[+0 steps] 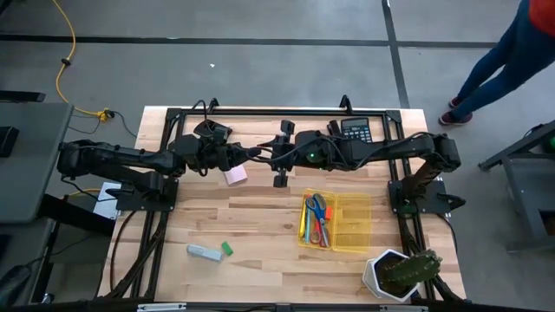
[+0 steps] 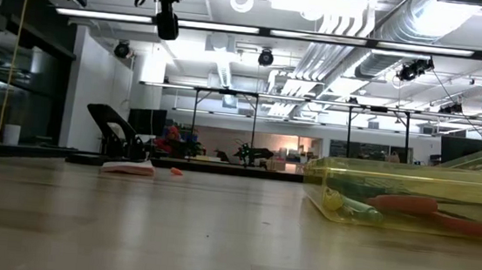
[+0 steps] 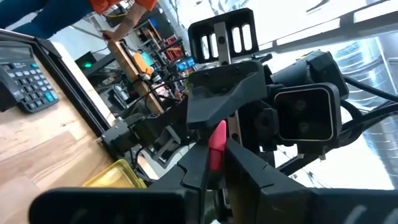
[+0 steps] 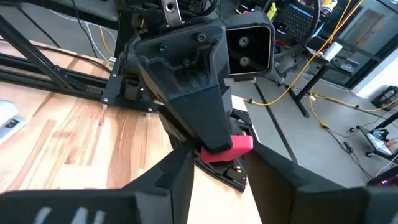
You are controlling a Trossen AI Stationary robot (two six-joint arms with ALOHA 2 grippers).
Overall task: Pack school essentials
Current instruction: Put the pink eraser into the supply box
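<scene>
My two grippers meet tip to tip high above the middle of the table. My left gripper (image 1: 260,154) is shut on a small reddish-pink piece of stationery (image 4: 233,146); only a short end of it shows. My right gripper (image 4: 217,171) faces it, open, with one finger on either side of the left gripper's tip and that piece. A clear yellow box (image 1: 335,224) on the table holds red-handled and blue-handled scissors (image 1: 318,212) and a yellow marker. A pink sticky-note pad (image 1: 235,176) and a green eraser (image 1: 227,249) lie flat on the wood. My left gripper pinches the reddish-pink piece (image 3: 216,149) between its two fingers, and a short end sticks out past the fingertips. The fingers reach about level from the table's left. The piece is lifted well clear of the table.
A calculator (image 1: 355,130) lies at the far edge. A potted cactus in a white pot (image 1: 399,273) stands at the near right corner. A grey-white piece (image 1: 204,252) lies beside the eraser. A person (image 1: 499,56) walks on the floor beyond the far right corner.
</scene>
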